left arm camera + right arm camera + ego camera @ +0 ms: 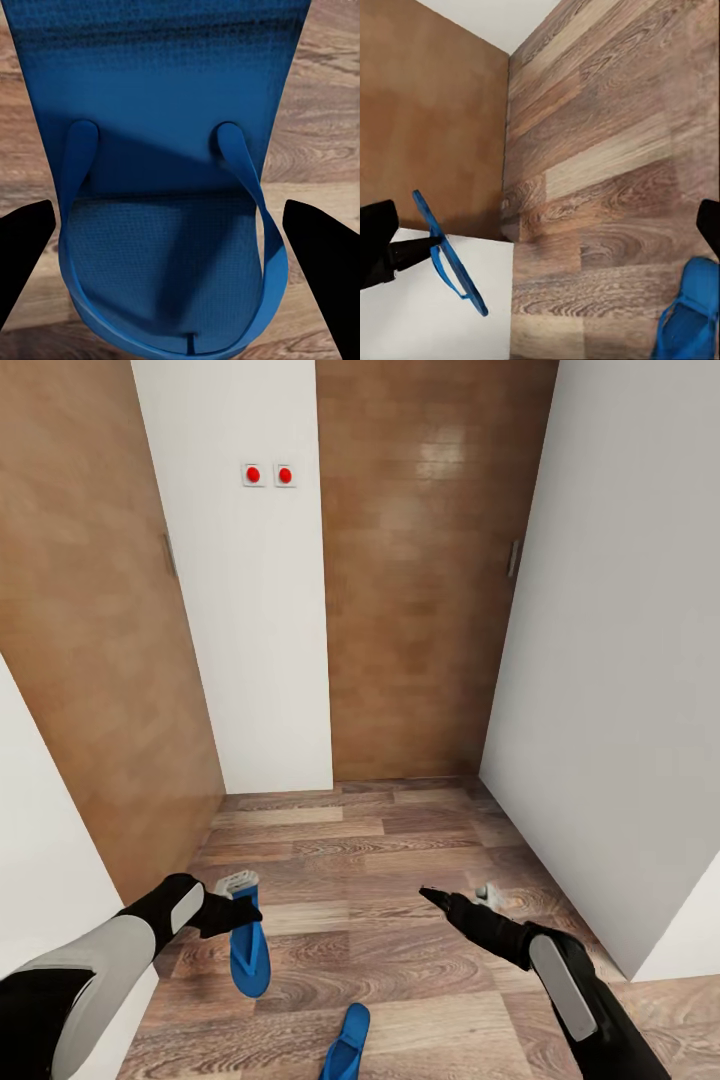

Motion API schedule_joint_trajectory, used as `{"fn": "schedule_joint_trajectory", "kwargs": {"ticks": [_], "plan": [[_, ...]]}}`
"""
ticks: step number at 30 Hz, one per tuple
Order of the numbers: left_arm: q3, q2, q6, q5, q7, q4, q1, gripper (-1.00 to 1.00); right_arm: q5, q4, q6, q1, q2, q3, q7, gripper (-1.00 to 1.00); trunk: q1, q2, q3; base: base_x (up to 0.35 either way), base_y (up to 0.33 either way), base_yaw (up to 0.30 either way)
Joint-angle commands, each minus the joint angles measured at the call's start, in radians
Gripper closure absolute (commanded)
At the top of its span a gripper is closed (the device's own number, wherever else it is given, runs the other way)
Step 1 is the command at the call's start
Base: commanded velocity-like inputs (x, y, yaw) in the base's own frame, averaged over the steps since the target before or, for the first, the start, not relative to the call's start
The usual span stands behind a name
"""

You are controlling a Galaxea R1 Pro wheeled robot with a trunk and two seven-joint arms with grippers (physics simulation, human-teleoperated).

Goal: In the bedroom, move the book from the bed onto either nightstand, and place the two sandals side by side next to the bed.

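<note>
My left gripper is shut on one blue sandal, which hangs off the floor from its fingers. In the left wrist view the sandal spans the gap between the two black fingers. The right wrist view catches this sandal edge-on in the air. The second sandal lies on the wood floor near my base, and its heel end appears in the right wrist view. My right gripper is open and empty, hovering over the floor to the right. The book, bed and nightstand are out of view.
I stand in a narrow hallway end with a wood-plank floor. A brown door is at the left and another straight ahead. A white wall with two red buttons sits between them; a white wall closes the right.
</note>
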Motion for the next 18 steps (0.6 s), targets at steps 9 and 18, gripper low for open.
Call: {"fn": "schedule_joint_trajectory", "kwargs": {"ticks": [9,18], "plan": [[0.002,0.003,0.01,0.007,0.007,-0.007,0.0,1.0,-0.006,0.006,0.007,-0.057,0.1,-0.001,-0.534,-1.0,0.0,0.0,-0.001,0.0,0.0,0.0],[0.066,0.002,0.009,0.005,0.012,-0.011,-0.001,1.0,-0.006,0.042,0.012,-0.095,0.152,0.0,-0.653,-1.0,0.0,0.0,-0.001,0.0,0.0,0.0]]}}
